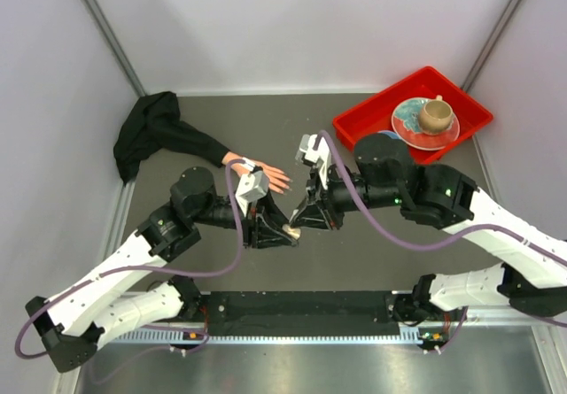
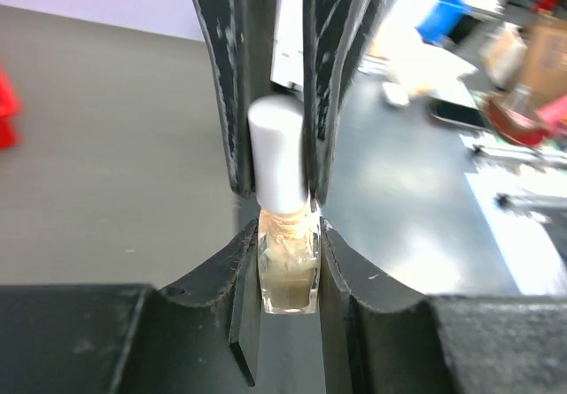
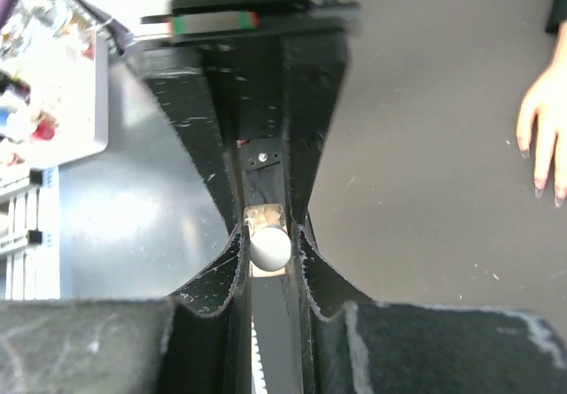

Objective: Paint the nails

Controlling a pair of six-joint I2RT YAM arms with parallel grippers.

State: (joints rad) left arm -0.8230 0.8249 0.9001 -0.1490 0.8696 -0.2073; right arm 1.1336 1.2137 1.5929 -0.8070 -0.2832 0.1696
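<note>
A small glass bottle [image 2: 288, 274] of tan polish with a white cap [image 2: 278, 157] hangs between both arms above the table. My left gripper [image 2: 288, 226] is shut on the glass body. My right gripper [image 3: 269, 235] is shut on the cap [image 3: 268, 246], and its fingers [image 2: 221, 84] reach down from the top of the left wrist view. From above, the two grippers meet tip to tip at the bottle [image 1: 292, 231]. The pink-beige mannequin hand [image 1: 275, 178] with a black sleeve [image 1: 164, 133] lies flat just behind them. Its nails [image 3: 538, 190] show at the right edge of the right wrist view.
A red tray [image 1: 354, 127] at the back right holds a patterned plate [image 1: 409, 119] with a tan cup [image 1: 434, 115] on it. White walls and metal posts close in the table on both sides and behind. A black rail [image 1: 301, 310] runs along the near edge.
</note>
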